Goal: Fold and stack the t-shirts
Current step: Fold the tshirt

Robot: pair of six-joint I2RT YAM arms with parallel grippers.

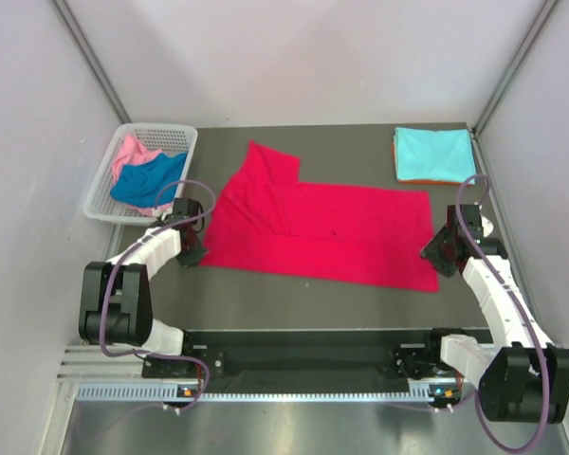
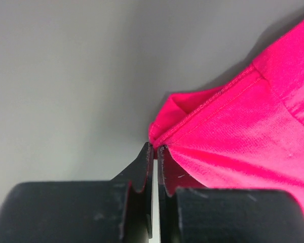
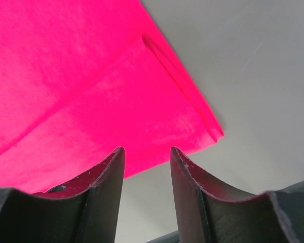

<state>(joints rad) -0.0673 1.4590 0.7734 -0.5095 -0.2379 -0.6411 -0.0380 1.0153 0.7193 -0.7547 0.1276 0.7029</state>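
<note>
Between the left fingers (image 2: 142, 169), closed tight, a hemmed corner of the crimson t-shirt (image 1: 322, 223) is pinched. The shirt is spread across the tabletop (image 1: 351, 142), plain and creased. Just ahead of the right fingers (image 3: 109, 172), which are held partly open and empty, its other near corner lies flat.

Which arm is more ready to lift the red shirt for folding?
The left. The left gripper is pinched shut on the red shirt at its hemmed corner, while the right gripper hangs open near the opposite corner, holding nothing.
</note>
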